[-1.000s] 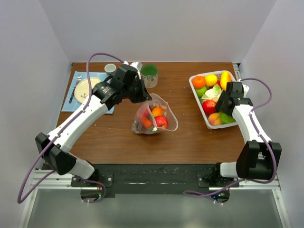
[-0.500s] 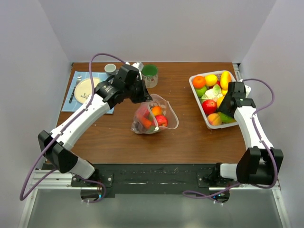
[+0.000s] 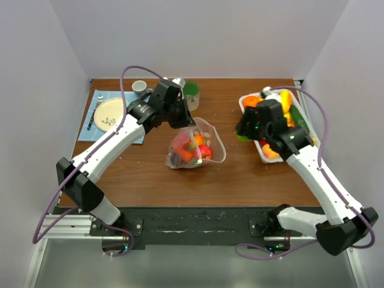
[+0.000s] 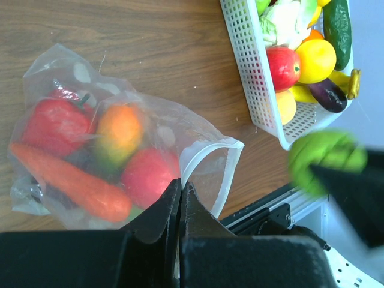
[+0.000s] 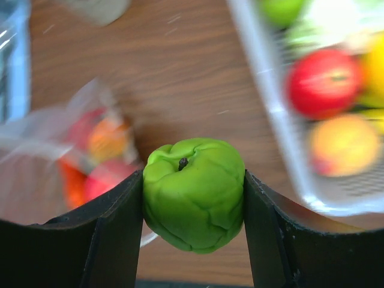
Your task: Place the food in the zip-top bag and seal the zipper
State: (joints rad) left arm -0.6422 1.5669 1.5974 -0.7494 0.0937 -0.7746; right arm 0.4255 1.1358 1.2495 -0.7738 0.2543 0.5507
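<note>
The clear dotted zip-top bag (image 3: 195,146) lies mid-table with its mouth open, holding red, orange and carrot-like toy food (image 4: 120,162). Its pale zipper (image 4: 207,153) rims the mouth. My left gripper (image 3: 185,123) is shut on the bag's mouth edge and holds it up; its jaws press together on the plastic in the left wrist view (image 4: 180,186). My right gripper (image 3: 243,131) is shut on a green toy bell pepper, held in the air between the basket and the bag. The pepper also shows in the left wrist view (image 4: 326,157).
A white slatted basket (image 3: 252,134) at the right holds more toy fruit and vegetables (image 4: 300,60). A green cup (image 3: 191,90), a white cup (image 3: 140,87) and a plate (image 3: 110,114) on a blue mat stand at the back left.
My right gripper has lifted out of the basket with the green pepper and swung left toward the bag. My left gripper has shifted slightly, still holding the bag's mouth.
</note>
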